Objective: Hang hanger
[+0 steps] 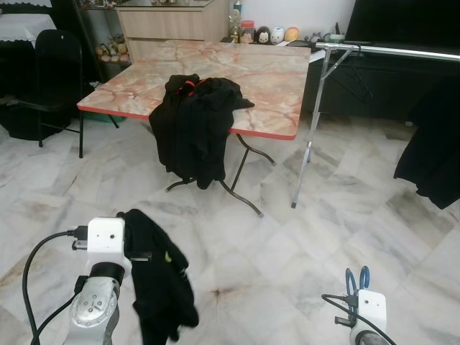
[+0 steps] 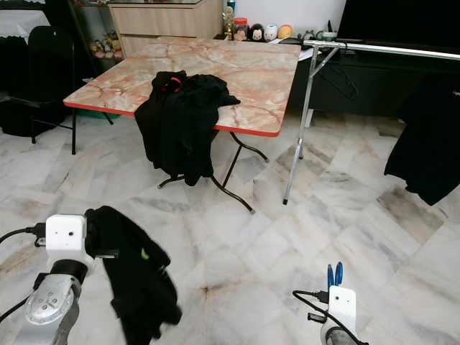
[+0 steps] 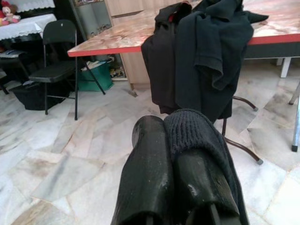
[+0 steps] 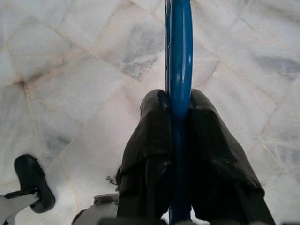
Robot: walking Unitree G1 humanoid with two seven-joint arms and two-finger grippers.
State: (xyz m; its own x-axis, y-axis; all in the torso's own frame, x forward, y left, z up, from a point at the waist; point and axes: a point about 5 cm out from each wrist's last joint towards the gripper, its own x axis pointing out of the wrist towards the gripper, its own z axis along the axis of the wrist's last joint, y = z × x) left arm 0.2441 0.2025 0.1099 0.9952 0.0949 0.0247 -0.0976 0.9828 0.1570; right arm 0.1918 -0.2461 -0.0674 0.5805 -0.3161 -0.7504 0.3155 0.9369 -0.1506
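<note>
Ahead of both end effectors stands a marble-patterned worktop (image 1: 266, 79) with a red edge and folding legs, and a pile of black clothes (image 1: 195, 126) hangs over its near edge, reaching toward the floor. A black folding chair (image 1: 54, 65) stands beyond the left end effector and off to its outer side, with a wooden cabinet (image 1: 172, 21) behind the worktop. A silver clothes rail (image 1: 388, 49) on a slanted metal leg stands beyond the right end effector, past the worktop's corner, with a thin dark hanger hooked on it and another black garment (image 1: 435, 158) hanging further out. Open marble floor (image 1: 287, 244) lies between the end effectors and the rail.

The left end effector (image 3: 173, 164) is closed on a black garment (image 1: 159, 287); a knitted fold wraps over one finger in the left wrist view, and the rest droops below the wrist toward the floor.

The right end effector (image 4: 177, 140) is clamped shut on a blue hanger (image 4: 178, 56), the bar pinched between the two black fingers (image 4: 152, 140) and running straight out past their tips. In the head views the blue hanger rises just above the right wrist, well apart from the rail ahead and from the garment at the left end effector.
</note>
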